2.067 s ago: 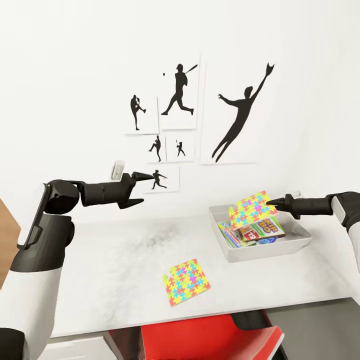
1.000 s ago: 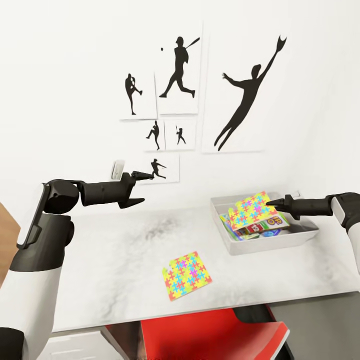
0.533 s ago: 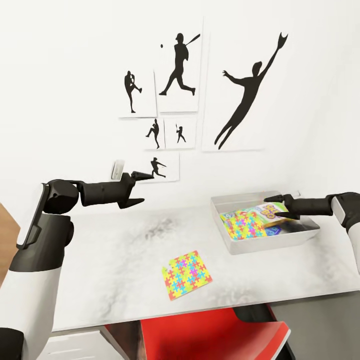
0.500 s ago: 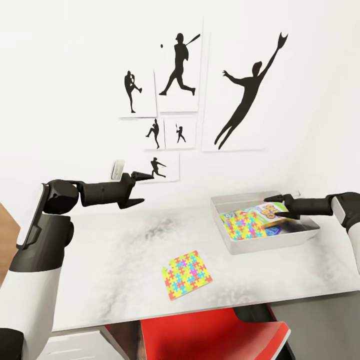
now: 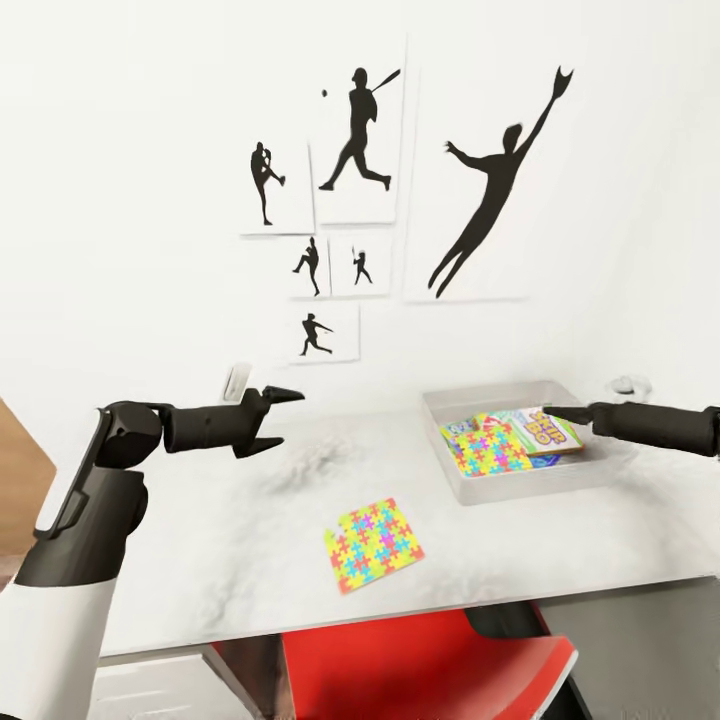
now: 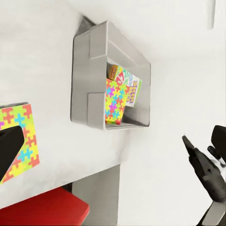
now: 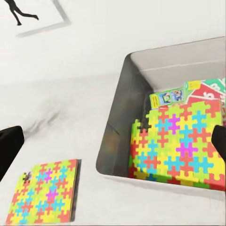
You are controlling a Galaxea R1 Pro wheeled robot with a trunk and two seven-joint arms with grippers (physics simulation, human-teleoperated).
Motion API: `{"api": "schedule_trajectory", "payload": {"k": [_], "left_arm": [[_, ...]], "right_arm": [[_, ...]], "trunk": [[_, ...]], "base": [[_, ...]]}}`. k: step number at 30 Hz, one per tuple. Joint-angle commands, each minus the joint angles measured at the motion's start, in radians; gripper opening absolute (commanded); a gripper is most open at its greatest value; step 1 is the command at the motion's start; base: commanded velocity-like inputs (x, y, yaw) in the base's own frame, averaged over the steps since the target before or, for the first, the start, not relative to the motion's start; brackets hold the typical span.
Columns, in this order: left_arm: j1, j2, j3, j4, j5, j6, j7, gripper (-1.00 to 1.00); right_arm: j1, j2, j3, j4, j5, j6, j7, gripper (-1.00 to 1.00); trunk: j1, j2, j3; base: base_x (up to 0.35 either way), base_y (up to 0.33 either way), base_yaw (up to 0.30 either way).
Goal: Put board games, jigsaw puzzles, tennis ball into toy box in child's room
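Note:
On the white table (image 5: 200, 540) stands the grey toy box (image 5: 470, 490). Inside it lies a colourful jigsaw puzzle (image 5: 490, 448) on top of board games (image 5: 545, 430). A second jigsaw puzzle (image 5: 373, 530) lies flat near the table's front edge. My right gripper (image 5: 556, 413) hovers over the box's right side, open and holding nothing. In the right wrist view its dark fingers (image 7: 9, 146) frame the box (image 7: 113, 136) and the puzzle inside (image 7: 179, 146). My left gripper (image 5: 278, 420) hangs open above the table's back left. The left wrist view shows the box (image 6: 82, 94) and the loose puzzle (image 6: 21, 136).
A red chair (image 5: 420, 660) is tucked under the table's front edge. Black silhouette posters (image 5: 480, 190) hang on the white wall behind the table. A wooden panel (image 5: 20, 470) shows at the far left.
The right gripper has opened and let go of the puzzle, which now lies flat in the box. The right arm has drawn back to the right, and the left arm has dropped lower.

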Motion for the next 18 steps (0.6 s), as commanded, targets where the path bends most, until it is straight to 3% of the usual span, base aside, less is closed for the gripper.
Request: {"api": "schedule_trajectory", "payload": {"k": [1, 4, 10, 13, 18], "left_arm": [[0.002, 0.0, 0.0, 0.001, 0.006, 0.003, 0.01, 1.0], [0.008, 0.001, 0.002, 0.001, 0.003, 0.008, 0.01, 1.0], [0.021, 0.024, 0.002, -0.001, 0.002, 0.01, 0.01, 1.0], [0.025, 0.065, 0.006, -0.006, 0.003, 0.015, 0.007, 1.0], [0.056, 0.1, 0.015, -0.008, 0.005, 0.019, -0.039, 1.0]], "right_arm": [[0.018, 0.022, -0.001, -0.031, 0.013, 0.007, 0.012, 1.0], [0.064, 0.077, 0.001, -0.083, 0.019, 0.007, 0.016, 1.0], [0.124, 0.11, 0.005, -0.135, 0.021, 0.007, 0.014, 1.0], [0.163, 0.188, 0.003, -0.142, 0.024, 0.007, 0.009, 1.0], [0.226, 0.252, 0.004, -0.169, 0.024, -0.071, -0.015, 1.0]], "trunk": [[0.0, -0.001, -0.001], [0.0, -0.001, -0.001], [0.0, -0.001, -0.001], [0.0, -0.001, -0.001], [0.0, -0.001, -0.001]], "base": [[-0.244, 0.06, 0.0], [-0.286, 0.116, 0.0], [-0.174, 0.111, 0.0], [-0.029, 0.02, 0.0], [-0.007, 0.005, 0.0]]}}
